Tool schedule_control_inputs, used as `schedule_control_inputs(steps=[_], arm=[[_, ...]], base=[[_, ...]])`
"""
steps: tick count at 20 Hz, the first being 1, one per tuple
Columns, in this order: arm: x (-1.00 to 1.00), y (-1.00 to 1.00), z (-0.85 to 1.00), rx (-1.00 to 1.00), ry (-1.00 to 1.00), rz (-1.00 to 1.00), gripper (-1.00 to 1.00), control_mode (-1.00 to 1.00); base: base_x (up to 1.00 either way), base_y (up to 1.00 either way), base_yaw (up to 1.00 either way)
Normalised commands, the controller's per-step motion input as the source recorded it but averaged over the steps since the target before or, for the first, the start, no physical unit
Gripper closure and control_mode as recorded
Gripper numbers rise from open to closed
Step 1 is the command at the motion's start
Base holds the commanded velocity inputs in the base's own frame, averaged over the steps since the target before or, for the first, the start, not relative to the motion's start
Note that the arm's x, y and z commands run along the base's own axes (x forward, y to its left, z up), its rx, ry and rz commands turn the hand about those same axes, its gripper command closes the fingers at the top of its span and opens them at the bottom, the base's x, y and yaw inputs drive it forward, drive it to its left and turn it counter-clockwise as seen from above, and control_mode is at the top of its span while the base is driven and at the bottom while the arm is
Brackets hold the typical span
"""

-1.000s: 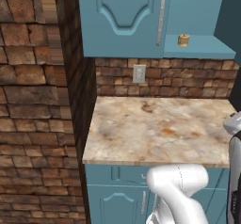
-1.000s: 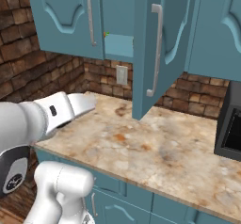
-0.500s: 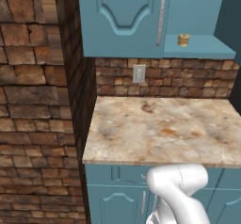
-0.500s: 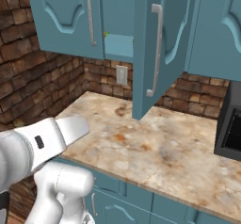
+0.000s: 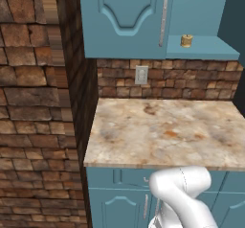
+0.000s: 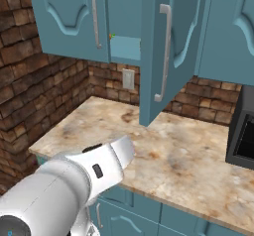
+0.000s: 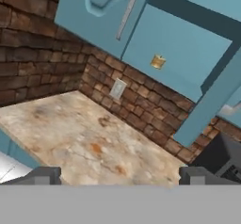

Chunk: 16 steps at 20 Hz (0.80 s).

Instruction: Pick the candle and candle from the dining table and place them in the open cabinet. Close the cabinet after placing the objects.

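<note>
With the squat yellowish-gold candle (image 5: 186,41) already standing on the teal shelf (image 5: 203,49) of the open teal wall cupboard (image 7: 181,53), I judge the job about half done. My claw (image 7: 120,175) is spread wide and carries nothing, above the beige-and-brown marbled stone bench (image 5: 165,131). I cannot see the tall orange taper anywhere, and the arched right door (image 6: 166,46) hangs open, waiting to be shut.

cabinet (image 6: 124,46) door (image 6: 166,46) open, marbled counter (image 6: 163,155) below
</note>
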Motion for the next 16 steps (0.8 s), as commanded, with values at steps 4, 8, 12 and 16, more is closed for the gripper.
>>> schedule_control_inputs(steps=[4,8,12,16], arm=[[0.00,-0.42,0.04,0.13,-0.09,0.22,-1.00,-1.00],[0.00,-0.39,0.06,0.12,-0.12,0.23,-1.00,-1.00],[0.08,-0.34,0.04,0.10,-0.10,0.23,-1.00,-1.00],[0.34,-0.26,0.00,0.05,-0.03,0.22,-1.00,-1.00]], base=[[0.00,0.00,0.00],[0.00,0.00,0.00],[0.00,0.00,0.00],[0.00,0.00,0.00]])
